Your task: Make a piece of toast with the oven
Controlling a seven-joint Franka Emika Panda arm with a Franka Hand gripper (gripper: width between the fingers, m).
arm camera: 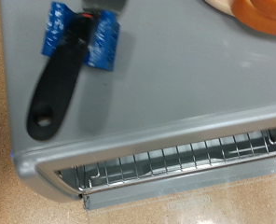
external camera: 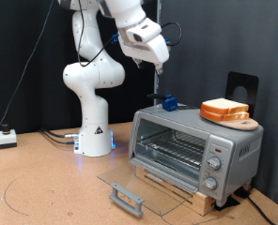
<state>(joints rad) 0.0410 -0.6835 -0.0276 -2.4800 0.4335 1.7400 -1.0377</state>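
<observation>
1. Toast (external camera: 225,110), two alike slices stacked, lies on a round wooden board (external camera: 244,123) on top of the oven (external camera: 196,147), toward the exterior view's right.
2. Oven door (external camera: 134,185) is dropped fully open onto the counter (external camera: 45,183), its grey bar handle (external camera: 126,198) lowest, and the wire rack (arm camera: 175,161) shows inside, bare.
3. A black-handled tool with blue pads (arm camera: 73,51) rests on the oven roof.
4. Fingers (external camera: 161,67) hang above that tool, apart from it; they are fully open.

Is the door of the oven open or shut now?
Open: the oven has its glass door folded down flat, and the wire rack shows.
</observation>
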